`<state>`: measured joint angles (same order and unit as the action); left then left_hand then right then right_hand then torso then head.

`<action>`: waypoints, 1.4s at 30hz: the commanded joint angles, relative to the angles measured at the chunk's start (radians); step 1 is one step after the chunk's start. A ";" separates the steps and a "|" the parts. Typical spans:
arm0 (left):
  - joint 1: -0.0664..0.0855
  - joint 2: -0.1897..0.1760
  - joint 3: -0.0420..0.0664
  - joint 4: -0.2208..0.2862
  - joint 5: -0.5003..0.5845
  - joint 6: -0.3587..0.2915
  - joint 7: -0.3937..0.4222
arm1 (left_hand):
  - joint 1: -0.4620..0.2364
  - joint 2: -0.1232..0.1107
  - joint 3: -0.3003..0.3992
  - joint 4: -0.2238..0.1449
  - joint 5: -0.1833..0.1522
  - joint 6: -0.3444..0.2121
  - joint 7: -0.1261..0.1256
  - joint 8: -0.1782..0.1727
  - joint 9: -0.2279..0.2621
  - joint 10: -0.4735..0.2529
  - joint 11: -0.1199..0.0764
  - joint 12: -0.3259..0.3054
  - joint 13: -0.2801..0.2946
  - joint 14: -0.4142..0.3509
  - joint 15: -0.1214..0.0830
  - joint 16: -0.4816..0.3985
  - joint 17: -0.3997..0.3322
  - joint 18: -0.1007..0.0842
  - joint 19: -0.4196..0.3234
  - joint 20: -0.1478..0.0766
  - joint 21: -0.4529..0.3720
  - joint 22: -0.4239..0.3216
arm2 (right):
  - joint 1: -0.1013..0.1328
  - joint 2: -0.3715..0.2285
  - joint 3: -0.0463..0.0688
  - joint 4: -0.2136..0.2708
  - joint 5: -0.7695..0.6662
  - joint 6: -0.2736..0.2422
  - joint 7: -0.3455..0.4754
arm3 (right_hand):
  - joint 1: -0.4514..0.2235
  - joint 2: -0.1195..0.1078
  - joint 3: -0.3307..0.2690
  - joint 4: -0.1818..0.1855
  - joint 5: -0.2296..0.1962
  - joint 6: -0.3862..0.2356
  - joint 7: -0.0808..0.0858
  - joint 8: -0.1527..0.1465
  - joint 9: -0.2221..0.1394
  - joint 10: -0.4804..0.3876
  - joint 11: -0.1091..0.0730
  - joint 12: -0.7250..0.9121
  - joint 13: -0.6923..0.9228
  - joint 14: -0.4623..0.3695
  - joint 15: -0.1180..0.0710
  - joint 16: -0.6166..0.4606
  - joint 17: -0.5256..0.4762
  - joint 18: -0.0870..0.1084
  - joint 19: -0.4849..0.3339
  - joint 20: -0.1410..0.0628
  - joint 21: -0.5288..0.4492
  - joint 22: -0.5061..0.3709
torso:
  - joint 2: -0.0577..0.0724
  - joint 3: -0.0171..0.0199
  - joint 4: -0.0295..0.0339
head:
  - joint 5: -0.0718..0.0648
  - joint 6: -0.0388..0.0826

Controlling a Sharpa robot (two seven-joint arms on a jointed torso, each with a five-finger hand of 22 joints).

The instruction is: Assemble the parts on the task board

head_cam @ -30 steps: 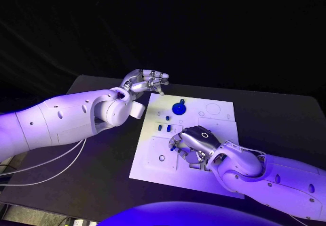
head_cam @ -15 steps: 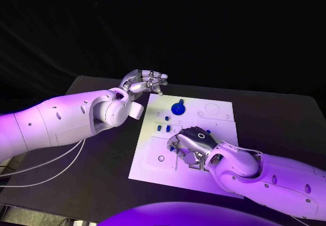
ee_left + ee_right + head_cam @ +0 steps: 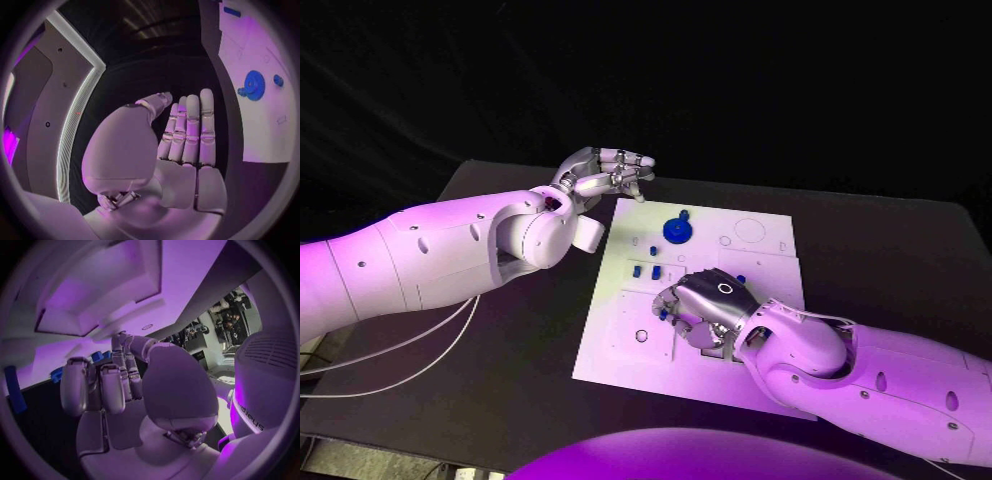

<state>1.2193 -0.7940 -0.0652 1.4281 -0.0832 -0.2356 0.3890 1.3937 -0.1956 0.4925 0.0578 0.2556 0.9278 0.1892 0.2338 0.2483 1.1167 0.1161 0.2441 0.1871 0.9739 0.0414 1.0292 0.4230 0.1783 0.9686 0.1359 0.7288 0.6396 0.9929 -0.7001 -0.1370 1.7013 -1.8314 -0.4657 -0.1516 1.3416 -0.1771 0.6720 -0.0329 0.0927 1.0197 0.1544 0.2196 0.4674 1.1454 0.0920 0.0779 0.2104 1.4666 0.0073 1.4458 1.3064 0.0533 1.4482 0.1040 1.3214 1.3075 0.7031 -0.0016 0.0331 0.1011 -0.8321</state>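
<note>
The white task board (image 3: 754, 262) lies in the middle of the black table. A blue gear (image 3: 678, 230) stands near its far edge, and the gear (image 3: 253, 84) also shows in the left wrist view. Two small blue parts (image 3: 649, 271) stand on the board's left side. My left hand (image 3: 606, 172) hovers off the board's far left corner, fingers (image 3: 189, 131) straight and holding nothing. My right hand (image 3: 708, 305) is curled low over the board's middle. Its fingertips (image 3: 103, 377) come down by a small blue part (image 3: 664, 314); whether they grip it is hidden.
Another small blue part (image 3: 740, 279) lies on the board just beyond my right hand. A round recess (image 3: 751, 231) sits at the board's far right. Bare black table (image 3: 891, 250) surrounds the board on all sides.
My right hand has crept a little to the left over the board. The left hand stays where it was.
</note>
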 commanded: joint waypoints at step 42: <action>0.000 0.009 -0.004 -0.010 0.001 0.022 0.005 | 0.023 0.014 0.000 -0.008 0.005 -0.001 0.000 -0.005 -0.002 -0.006 0.000 0.013 0.004 0.001 0.005 -0.004 -0.004 0.005 0.005 0.000 -0.003 0.002 | 0.180 -0.296 0.017 0.101 0.087 0.240 -0.039 | -0.018 -0.043 -0.225 0.065 0.047 -0.096 -0.040 -0.067 -0.033 -0.130 0.017 0.045 -0.066 0.032 0.019 -0.034 -0.069 0.028 -0.048 0.024 -0.152 0.105 | 0.001 0.0012 0.0022 | -0.080 0.040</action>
<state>1.2188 -0.7862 -0.0700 1.4175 -0.0831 -0.2290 0.3863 1.4068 -0.1825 0.4925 0.0578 0.2556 0.9278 0.1891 0.2338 0.2476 1.1168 0.1162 0.2547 0.1897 0.9739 0.0414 1.0293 0.4195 0.1783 0.9686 0.1358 0.7288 0.6412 1.1733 -0.9977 -0.1202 1.8017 -1.7141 -0.2616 -0.1932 1.3155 -0.2249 0.4508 0.0302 0.1356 0.9215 0.1177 0.1570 0.4352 1.0146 0.1127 0.1180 0.1457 1.4646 0.0233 1.4155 1.2381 0.0692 1.3979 0.1290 1.1732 1.3079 0.7036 -0.0002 0.0340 0.0187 -0.7911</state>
